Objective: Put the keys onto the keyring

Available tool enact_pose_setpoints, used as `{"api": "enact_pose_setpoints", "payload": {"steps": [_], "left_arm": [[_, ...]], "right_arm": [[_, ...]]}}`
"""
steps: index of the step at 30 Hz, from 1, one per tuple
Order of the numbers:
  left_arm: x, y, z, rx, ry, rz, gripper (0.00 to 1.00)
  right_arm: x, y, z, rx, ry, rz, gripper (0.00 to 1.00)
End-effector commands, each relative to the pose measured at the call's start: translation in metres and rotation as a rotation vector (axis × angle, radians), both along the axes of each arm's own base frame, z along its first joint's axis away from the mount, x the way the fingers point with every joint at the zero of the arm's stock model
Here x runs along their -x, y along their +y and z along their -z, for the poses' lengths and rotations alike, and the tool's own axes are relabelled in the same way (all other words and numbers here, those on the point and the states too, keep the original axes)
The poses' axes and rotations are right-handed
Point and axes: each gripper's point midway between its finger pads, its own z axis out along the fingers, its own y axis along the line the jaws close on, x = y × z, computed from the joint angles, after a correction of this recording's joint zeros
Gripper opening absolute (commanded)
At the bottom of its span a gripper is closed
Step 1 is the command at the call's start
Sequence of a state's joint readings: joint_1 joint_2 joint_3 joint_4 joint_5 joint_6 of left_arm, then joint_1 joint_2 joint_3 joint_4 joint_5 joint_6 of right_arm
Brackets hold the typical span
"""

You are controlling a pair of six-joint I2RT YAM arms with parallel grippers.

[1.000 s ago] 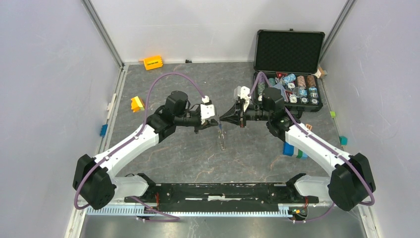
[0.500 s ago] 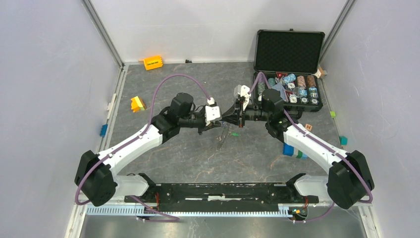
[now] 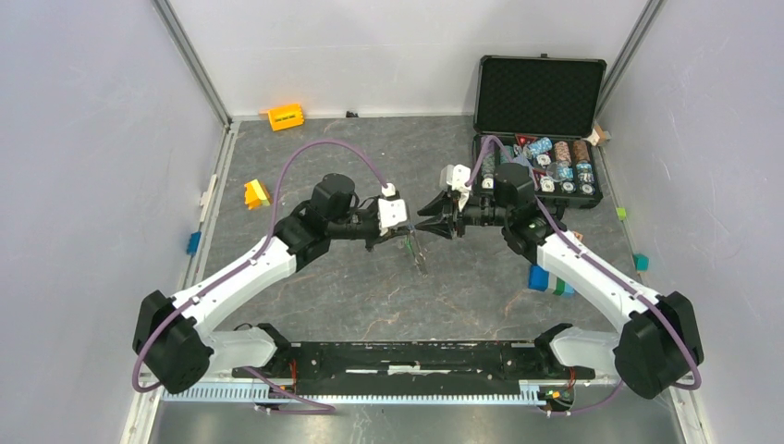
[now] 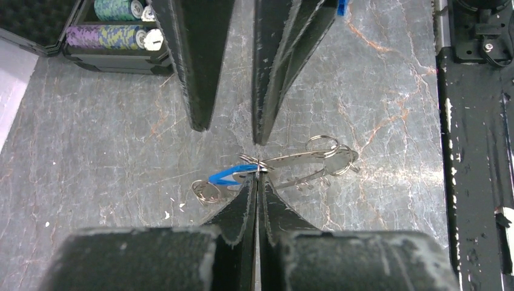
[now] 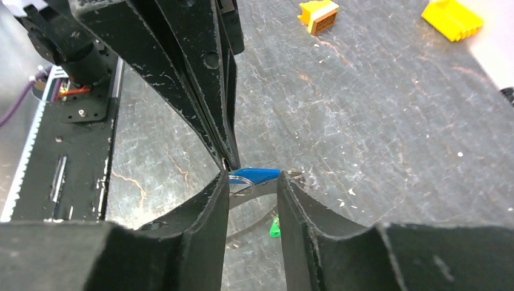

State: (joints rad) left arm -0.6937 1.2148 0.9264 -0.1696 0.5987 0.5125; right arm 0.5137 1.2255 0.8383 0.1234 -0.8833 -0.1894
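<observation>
Where overhead blurs, blue key (image 4: 233,174) (both wrists) shows.

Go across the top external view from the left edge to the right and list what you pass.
Blue block → yellow block → orange block → left pincer → right pincer → open chip case → small green cube → teal cube.

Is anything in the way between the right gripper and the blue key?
Nothing visible. The right gripper stands open with the blue key just ahead of its fingertips. The left gripper, shut, seems to pinch the keyring beside them.
</observation>
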Motion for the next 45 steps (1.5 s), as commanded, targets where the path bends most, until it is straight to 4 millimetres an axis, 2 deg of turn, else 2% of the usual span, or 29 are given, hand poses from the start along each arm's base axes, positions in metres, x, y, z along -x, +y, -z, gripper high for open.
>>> {"api": "enact_pose_setpoints", "payload": {"steps": [1,5,7,13,16,18,21,25,31,40,42,45], "left_arm": [[0.006,0.001,-0.017,0.014,-0.093,0.06,0.02],[0.015,0.005,-0.02,-0.019,-0.102,0.106,0.02],[0.018,0.007,-0.023,-0.038,-0.113,0.127,0.02],[0.022,0.01,-0.037,-0.062,-0.127,0.144,0.02],[0.015,0.013,-0.042,-0.077,-0.137,0.097,0.02],[0.009,0.013,-0.047,-0.073,-0.118,0.049,0.02],[0.0,0.011,-0.057,-0.035,-0.084,-0.024,0.02],[-0.016,0.011,-0.063,-0.019,-0.065,-0.12,0.02],[-0.021,0.007,-0.064,0.003,-0.033,-0.153,0.02],[-0.02,0.002,-0.065,0.034,0.001,-0.159,0.02],[-0.019,0.003,-0.065,0.035,0.0,-0.158,0.02],[-0.018,0.004,-0.062,0.027,-0.004,-0.154,0.02]], "right_arm": [[0.008,-0.003,-0.025,0.003,-0.135,-0.07,0.46],[0.013,-0.005,-0.016,0.026,-0.151,-0.097,0.64],[0.016,-0.005,-0.008,0.046,-0.138,-0.125,0.7],[0.024,0.002,0.005,0.037,-0.092,-0.193,0.74],[0.028,0.007,0.005,0.011,-0.068,-0.204,0.77],[0.031,0.009,0.006,-0.01,-0.05,-0.197,0.84],[0.03,0.01,0.003,-0.043,-0.015,-0.164,0.88],[0.019,0.008,0.003,-0.04,0.013,-0.079,0.93],[0.002,0.007,0.008,-0.019,0.041,0.019,0.9],[-0.014,0.012,0.031,0.074,0.044,0.091,0.75],[-0.018,0.012,0.035,0.095,0.037,0.105,0.69],[-0.026,0.009,0.033,0.127,-0.001,0.134,0.53]]}}
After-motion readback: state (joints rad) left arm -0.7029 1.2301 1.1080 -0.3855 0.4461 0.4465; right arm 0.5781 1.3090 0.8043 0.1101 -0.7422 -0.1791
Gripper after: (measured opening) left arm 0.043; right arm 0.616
